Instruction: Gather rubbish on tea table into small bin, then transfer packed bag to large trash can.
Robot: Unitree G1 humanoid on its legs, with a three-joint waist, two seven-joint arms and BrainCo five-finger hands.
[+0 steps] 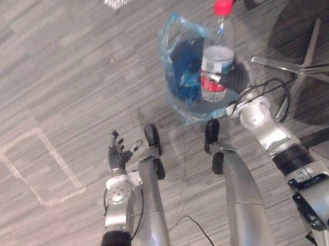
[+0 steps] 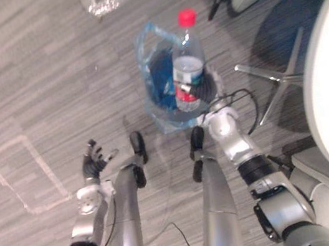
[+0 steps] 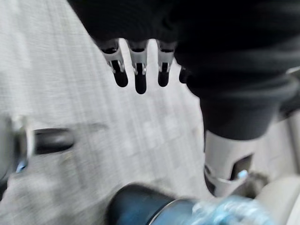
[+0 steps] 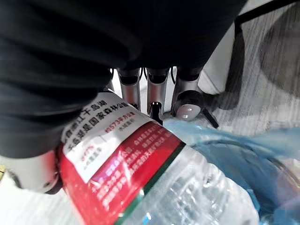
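While left hand (image 1: pixel 119 156) spreads empty, right hand (image 1: pixel 237 77) clasps the bottle (image 1: pixel 217 57).

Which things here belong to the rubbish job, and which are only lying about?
For the job:
plastic bottle, held in the right hand
blue bag on the floor

Lying about:
chair base
tape outline on the floor

The left hand is open and idle.

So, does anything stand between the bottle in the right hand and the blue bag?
Nothing visible does: the right hand holds the bottle right beside the blue bag, at its open rim.
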